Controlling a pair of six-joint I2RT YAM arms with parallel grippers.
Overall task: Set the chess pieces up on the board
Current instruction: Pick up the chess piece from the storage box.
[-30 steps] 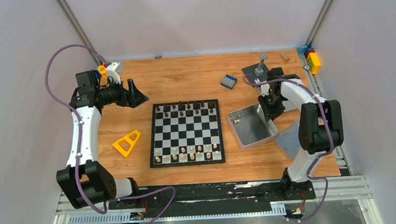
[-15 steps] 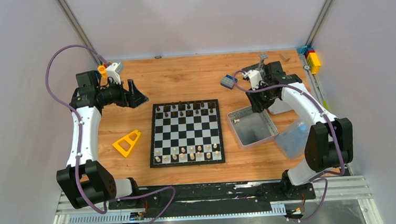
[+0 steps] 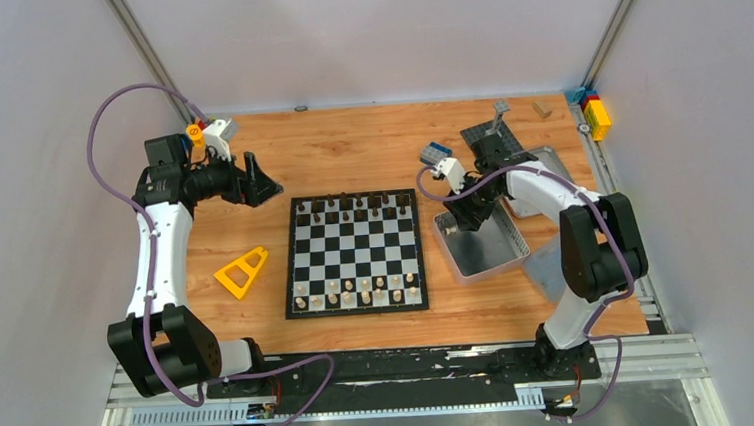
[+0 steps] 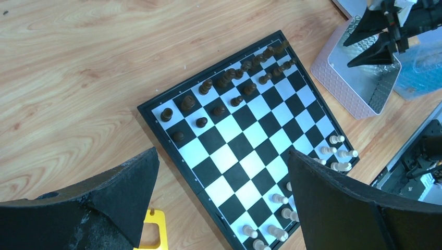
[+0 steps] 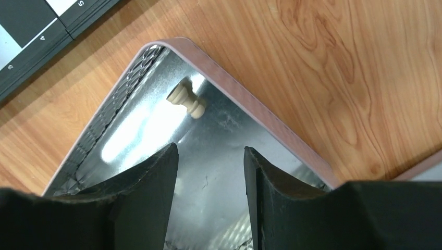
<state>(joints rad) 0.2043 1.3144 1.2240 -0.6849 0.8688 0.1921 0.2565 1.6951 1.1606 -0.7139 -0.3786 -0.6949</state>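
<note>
Right hand point(image 5: 209, 152) spread, empty, over the tin point(image 5: 245, 96).
The cream pawn point(image 5: 186, 100) lies just ahead of the hand, by the tin's wall; a pinch may skid it away.

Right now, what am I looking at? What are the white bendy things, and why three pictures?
The white bendy things are two robot arms, a left arm and a right arm. One picture looks down from above. The other two come from small cameras on the wrists. On the wooden table lies a chessboard, with dark pieces along its far edge and pale pieces along its near edge. Beside it sits a metal tin with a lone piece lying inside. The right tool hangs over the tin, open, holding nothing. The left tool is open too, off beside the board.
</note>
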